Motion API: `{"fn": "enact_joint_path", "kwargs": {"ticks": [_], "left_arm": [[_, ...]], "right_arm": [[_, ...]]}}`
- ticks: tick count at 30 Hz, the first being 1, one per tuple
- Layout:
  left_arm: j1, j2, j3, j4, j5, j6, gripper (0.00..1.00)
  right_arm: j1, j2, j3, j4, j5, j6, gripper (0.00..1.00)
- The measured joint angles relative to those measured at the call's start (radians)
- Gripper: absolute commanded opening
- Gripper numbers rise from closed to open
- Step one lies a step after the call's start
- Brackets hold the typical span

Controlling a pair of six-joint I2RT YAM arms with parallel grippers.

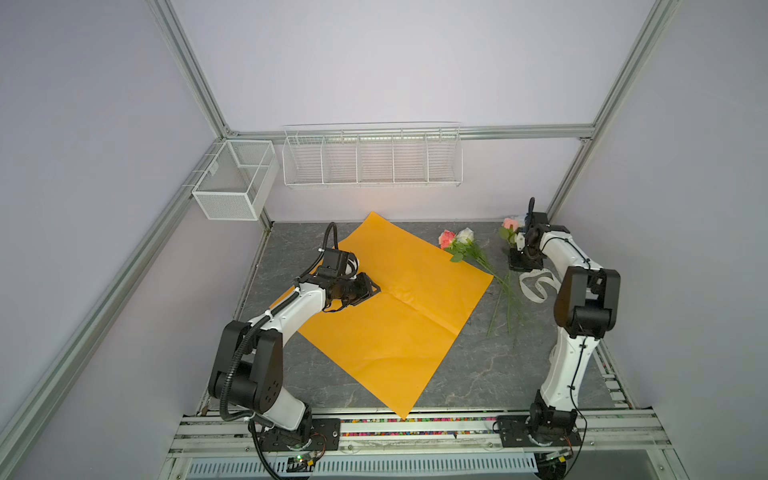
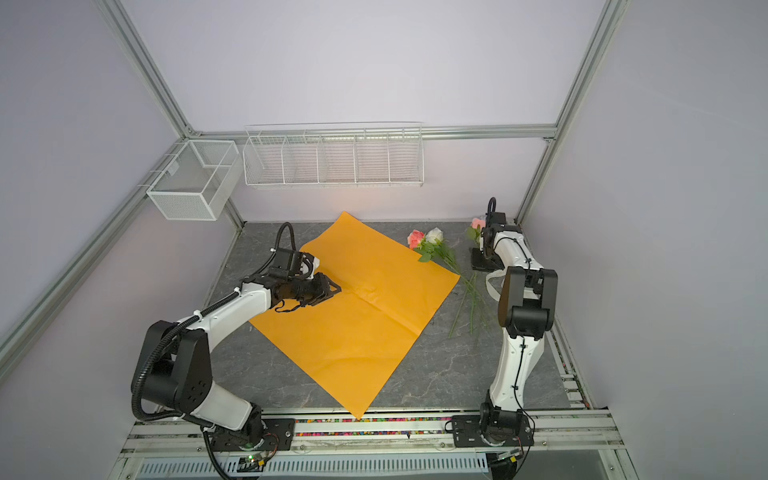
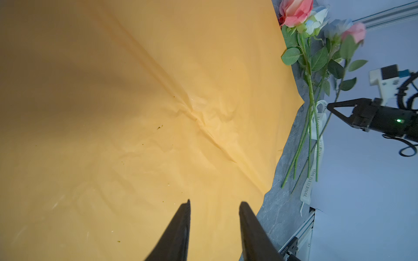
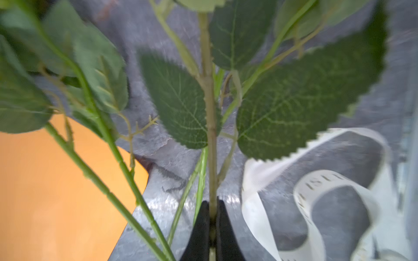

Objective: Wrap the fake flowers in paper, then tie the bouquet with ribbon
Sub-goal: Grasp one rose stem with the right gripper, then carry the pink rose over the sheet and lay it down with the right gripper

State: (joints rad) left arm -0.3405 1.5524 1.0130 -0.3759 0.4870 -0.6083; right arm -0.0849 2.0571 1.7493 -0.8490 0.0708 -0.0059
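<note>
The bouquet of fake flowers lies loose to the right of the orange paper [image 1: 386, 316]. In both top views a pink rose [image 1: 446, 239] [image 2: 415, 239] and a white rose [image 1: 465, 235] [image 2: 434, 235] rest on the table, with their green stems [image 1: 505, 297] fanning toward the front. My right gripper [image 1: 518, 262] [image 4: 212, 203] is shut on one thin stem [image 4: 211, 135] below its leaves. That flower's pink head [image 1: 510, 224] is raised near the back right corner. My left gripper [image 1: 374, 289] [image 3: 213, 203] stands open and empty over the paper's middle crease.
A cream printed ribbon [image 1: 536, 284] [image 4: 316, 192] lies looped on the grey table [image 1: 478, 365] beside the stems and the right arm. A white wire rack [image 1: 372, 160] hangs on the back wall and a mesh basket [image 1: 235, 183] on the left wall. The paper's front corner reaches the table's front rail.
</note>
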Motion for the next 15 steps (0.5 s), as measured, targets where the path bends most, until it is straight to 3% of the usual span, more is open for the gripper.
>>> {"fn": "enact_joint_path", "kwargs": {"ticks": [6, 11, 13, 15], "left_arm": [[0.000, -0.010, 0.000, -0.017, -0.032, 0.008, 0.37], [0.000, -0.035, 0.000, -0.032, -0.060, 0.017, 0.37], [0.000, -0.050, 0.000, -0.045, -0.078, 0.019, 0.38], [0.000, -0.071, -0.003, -0.057, -0.106, 0.019, 0.39]], "right_arm": [[0.034, -0.197, -0.026, 0.052, 0.115, -0.071, 0.07], [0.117, -0.279, -0.113, 0.122, 0.282, -0.151, 0.07], [0.140, -0.278, -0.111, 0.112, 0.294, -0.163, 0.07], [0.142, -0.278, -0.085, 0.062, 0.232, -0.158, 0.07]]}}
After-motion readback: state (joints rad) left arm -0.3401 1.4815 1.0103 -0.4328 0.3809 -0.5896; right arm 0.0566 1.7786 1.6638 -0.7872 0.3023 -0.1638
